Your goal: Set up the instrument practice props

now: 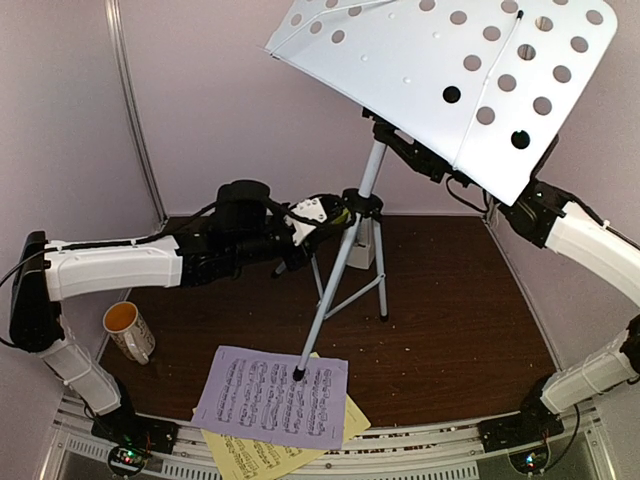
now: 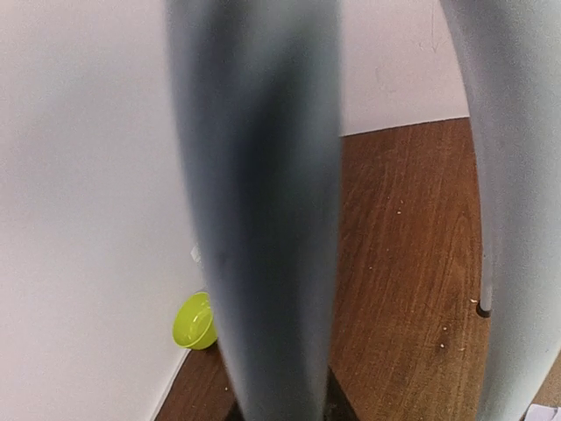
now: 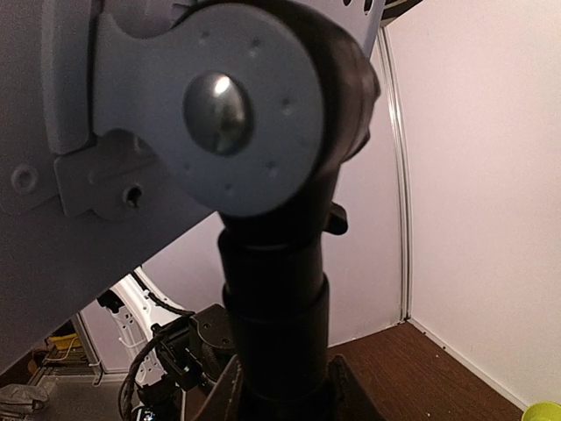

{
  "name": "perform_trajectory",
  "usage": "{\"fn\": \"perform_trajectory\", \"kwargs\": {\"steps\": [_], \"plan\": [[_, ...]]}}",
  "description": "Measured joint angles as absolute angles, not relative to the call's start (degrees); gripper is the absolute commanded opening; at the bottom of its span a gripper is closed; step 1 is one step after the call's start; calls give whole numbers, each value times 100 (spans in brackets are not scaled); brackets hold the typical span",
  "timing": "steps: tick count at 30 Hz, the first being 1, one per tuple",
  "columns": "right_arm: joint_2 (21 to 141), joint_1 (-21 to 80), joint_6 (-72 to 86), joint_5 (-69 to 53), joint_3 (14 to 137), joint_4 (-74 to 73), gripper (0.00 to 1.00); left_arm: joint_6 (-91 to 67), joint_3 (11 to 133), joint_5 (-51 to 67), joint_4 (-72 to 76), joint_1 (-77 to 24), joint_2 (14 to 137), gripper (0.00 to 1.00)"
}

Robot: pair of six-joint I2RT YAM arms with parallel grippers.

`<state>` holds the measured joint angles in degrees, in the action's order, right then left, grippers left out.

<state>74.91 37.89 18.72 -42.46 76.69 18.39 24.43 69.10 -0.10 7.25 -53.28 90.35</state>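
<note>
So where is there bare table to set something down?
Bare tabletop right of the music stand, bordered by the far wall and the right arm. Crowded near-left: mug, left arm, lavender page over yellow page at the near edge.

Soft even light, close tripod leg [image 2: 254, 219] blurry

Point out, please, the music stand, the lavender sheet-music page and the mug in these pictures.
music stand [image 1: 420, 50]: top external view, on its perforated desk.
lavender sheet-music page [image 1: 268, 398]: top external view, middle of the page.
mug [image 1: 131, 336]: top external view, on its white side.
</note>
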Motion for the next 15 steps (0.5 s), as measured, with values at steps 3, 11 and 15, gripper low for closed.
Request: {"fn": "perform_trajectory", "kwargs": {"steps": [3,11,15], "plan": [[7520,3791,1817,-4230,7673,1750,0,2609,6910,-5,803,-5343,9063,28],[7911,3791,1490,-4401,8044,1017,0,2504,6742,156,1074,-5374,9035,43],[8156,3791,1238,-4678,8322,663,0,2408,6517,270,1111,-5374,8936,48]]}}
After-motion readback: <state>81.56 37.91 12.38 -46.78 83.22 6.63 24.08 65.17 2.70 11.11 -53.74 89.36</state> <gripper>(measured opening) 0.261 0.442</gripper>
